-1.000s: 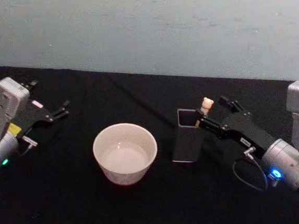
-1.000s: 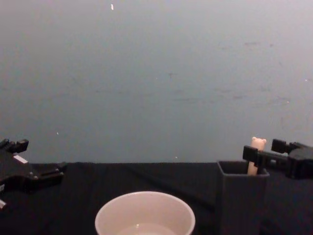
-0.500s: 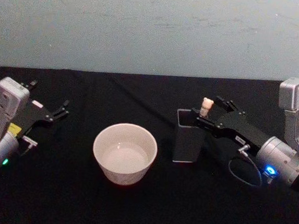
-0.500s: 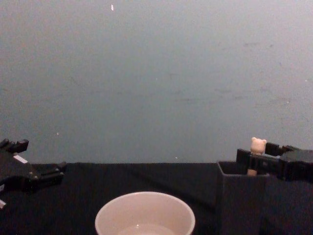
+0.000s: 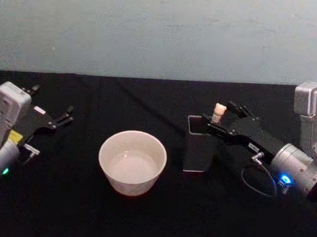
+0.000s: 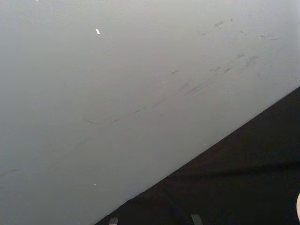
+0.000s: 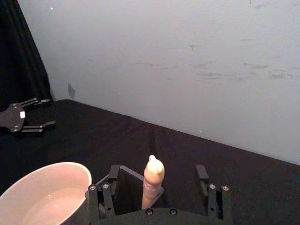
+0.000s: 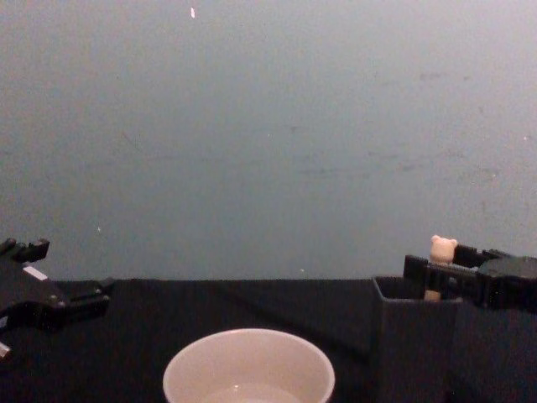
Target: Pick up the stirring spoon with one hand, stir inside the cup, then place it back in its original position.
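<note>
Right gripper [image 7: 157,174] spread wide either side of stirring spoon [image 5: 219,110], upright in dark grey holder [image 5: 199,150] beside cream cup [image 5: 132,160]. Left gripper [image 5: 64,117] parked far left, fingers apart.

The left pincer [image 5: 66,116] is black, angular and white-tagged; its silver-grey wrist housing [image 5: 2,117] bears a yellow label and a green lamp. The right pincer [image 5: 218,117], also black, shows round screw heads; behind it sit a blue lamp and a looped black cable [image 5: 244,178].
</note>
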`<state>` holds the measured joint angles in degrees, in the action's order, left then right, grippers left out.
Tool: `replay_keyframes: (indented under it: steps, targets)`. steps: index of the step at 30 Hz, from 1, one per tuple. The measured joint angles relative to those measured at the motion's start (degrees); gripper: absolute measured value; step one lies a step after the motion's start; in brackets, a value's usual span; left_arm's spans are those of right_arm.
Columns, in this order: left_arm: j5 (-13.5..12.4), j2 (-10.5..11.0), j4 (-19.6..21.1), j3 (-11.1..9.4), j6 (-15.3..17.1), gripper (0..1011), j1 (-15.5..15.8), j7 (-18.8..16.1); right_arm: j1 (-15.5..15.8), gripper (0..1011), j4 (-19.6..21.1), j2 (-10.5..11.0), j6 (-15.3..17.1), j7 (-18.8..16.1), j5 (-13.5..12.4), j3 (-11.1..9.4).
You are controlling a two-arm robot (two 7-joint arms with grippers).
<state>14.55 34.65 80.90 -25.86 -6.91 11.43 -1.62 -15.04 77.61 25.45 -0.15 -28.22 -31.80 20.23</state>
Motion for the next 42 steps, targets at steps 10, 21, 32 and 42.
replay_keyframes:
  steps: [10, 21, 32, 42]
  targets:
    - [0.0, 0.0, 0.0, 0.0, 0.0, 1001, 0.0, 0.0, 0.0, 976, 0.0, 0.0, 0.0, 0.0, 0.0, 0.0]
    - [0.0, 0.0, 0.0, 0.0, 0.0, 1001, 0.0, 0.0, 0.0, 706, 0.0, 0.0, -0.1, 0.0, 0.0, 0.0]
    - [0.0, 0.0, 0.0, 0.0, 0.0, 1001, 0.0, 0.0, 0.0, 342, 0.0, 0.0, -0.1, 0.0, 0.0, 0.0]
    - [0.0, 0.0, 0.0, 0.0, 0.0, 1001, 0.0, 0.0, 0.0, 212, 0.0, 0.0, -0.1, 0.0, 0.0, 0.0]
